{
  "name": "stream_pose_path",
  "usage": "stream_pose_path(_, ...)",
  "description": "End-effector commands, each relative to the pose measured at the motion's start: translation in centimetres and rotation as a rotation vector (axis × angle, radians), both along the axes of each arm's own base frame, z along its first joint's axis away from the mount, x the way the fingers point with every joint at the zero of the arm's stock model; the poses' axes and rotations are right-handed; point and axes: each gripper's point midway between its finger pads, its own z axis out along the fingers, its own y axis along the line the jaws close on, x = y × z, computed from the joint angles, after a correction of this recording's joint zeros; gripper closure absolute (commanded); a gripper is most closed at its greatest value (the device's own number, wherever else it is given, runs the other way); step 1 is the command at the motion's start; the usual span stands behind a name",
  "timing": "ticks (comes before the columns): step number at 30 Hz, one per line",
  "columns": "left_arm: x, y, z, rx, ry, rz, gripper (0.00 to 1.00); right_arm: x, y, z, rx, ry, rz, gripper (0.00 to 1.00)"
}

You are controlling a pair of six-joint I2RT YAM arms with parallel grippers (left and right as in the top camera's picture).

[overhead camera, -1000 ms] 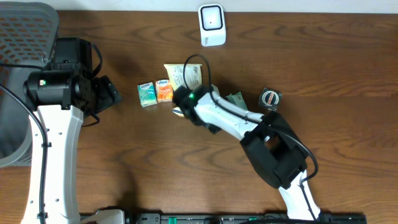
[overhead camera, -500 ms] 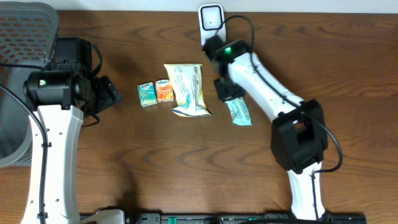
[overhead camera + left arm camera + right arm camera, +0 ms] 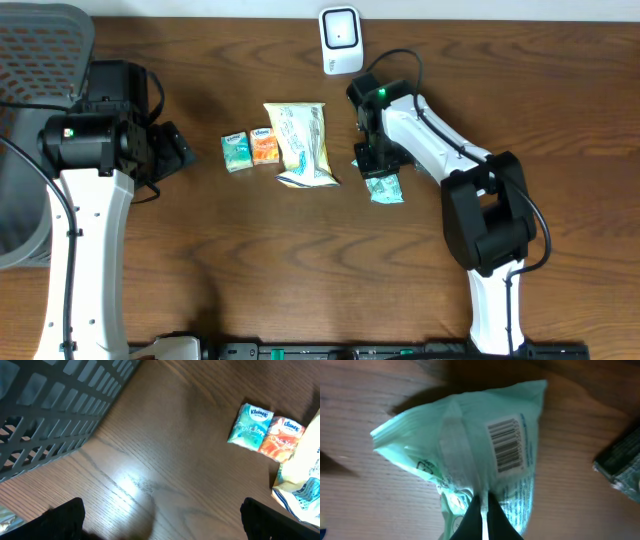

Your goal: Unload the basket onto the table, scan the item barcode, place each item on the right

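Over wooden table [image 3: 200,260], right gripper [image 3: 481,510] clamps seam of green packet [image 3: 420,445], barcode [image 3: 507,446] upward.

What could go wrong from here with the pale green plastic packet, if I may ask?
The right gripper pinches only the centre seam of the pale green plastic packet, so it may slip free on lifting. Its barcode faces up while the white scanner stands at the far edge of the wooden table; the packet could swing or crumple and misread.
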Motion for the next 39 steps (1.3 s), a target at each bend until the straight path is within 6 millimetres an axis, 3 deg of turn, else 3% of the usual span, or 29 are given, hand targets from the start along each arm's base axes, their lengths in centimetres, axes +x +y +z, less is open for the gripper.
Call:
stream_pose_path(1, -0.1, 0.3, -0.1, 0.006, 0.006, 0.016, 0.02, -2.6, 2.7, -1.8, 0.124, 0.099, 0.02, 0.99)
stream_pose_path(4, -0.1, 0.3, -0.1, 0.006, 0.006, 0.016, 0.03, -2.4, 3.7, -1.7, 0.143, 0.085, -0.003, 0.99)
stream_pose_path(8, -0.1, 0.3, -0.1, 0.006, 0.006, 0.016, 0.02, -1.2, 4.4, 0.3, 0.14, 0.045, 0.005, 0.99)
stream_pose_path(11, -0.1, 0.3, -0.1, 0.006, 0.006, 0.016, 0.02, -0.4, 3.4, 2.4, 0.078, 0.022, 0.005, 0.99)
stream_pose_path(13, -0.1, 0.3, -0.1, 0.006, 0.006, 0.016, 0.02, -0.3, 1.6, 4.3, -0.02, 0.017, 0.01, 0.97)
stream_pose_path(17, -0.1, 0.3, -0.1, 0.006, 0.006, 0.015, 0.02, -1.7, -0.2, 5.0, -0.111, 0.065, 0.018, 0.92)
stream_pose_path(22, -0.1, 0.3, -0.1, 0.006, 0.006, 0.016, 0.02, -3.3, -1.1, 4.4, -0.144, 0.129, 0.021, 0.88)
stream_pose_path(29, -0.1, 0.3, -0.1, 0.006, 0.006, 0.016, 0.02, -4.1, -0.8, 1.9, -0.127, 0.148, 0.021, 0.81)
stream_pose_path(36, -0.1, 0.3, -0.1, 0.006, 0.006, 0.016, 0.03, -4.4, 3.4, -0.3, 0.086, 0.159, 0.003, 0.99)
stream_pose_path(39, -0.1, 0.3, -0.1, 0.006, 0.006, 0.016, 0.02, -4.3, 5.9, -0.3, 0.192, 0.155, 0.008, 0.98)
